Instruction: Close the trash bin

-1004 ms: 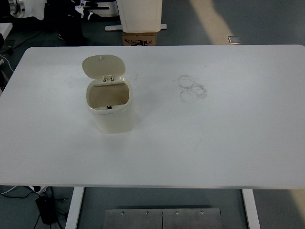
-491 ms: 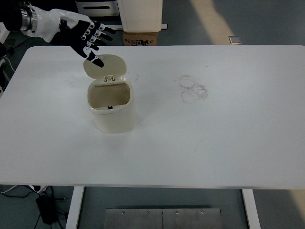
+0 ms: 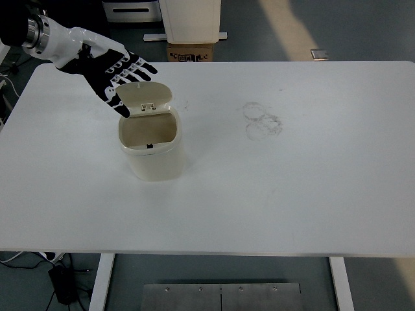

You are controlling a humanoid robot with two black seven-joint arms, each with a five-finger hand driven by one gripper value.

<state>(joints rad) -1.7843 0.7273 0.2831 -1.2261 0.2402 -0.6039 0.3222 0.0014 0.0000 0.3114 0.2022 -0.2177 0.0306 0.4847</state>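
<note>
A small cream trash bin [image 3: 154, 155] stands on the white table [image 3: 292, 181], left of the middle. Its hinged lid [image 3: 146, 97] stands up at the back, still leaning back, clear of the opening. My left hand [image 3: 120, 71] comes in from the upper left, fingers spread and flat, right behind the lid and touching its back. The inside of the bin looks empty. The right hand is out of view.
Faint ring marks [image 3: 261, 120] show on the table right of the bin. A cardboard box [image 3: 190, 52] and a white cabinet [image 3: 190, 19] stand on the floor beyond the far edge.
My left hand has come in from the upper left and reached the back of the lid. The lid has tipped forward from its fully open position.
</note>
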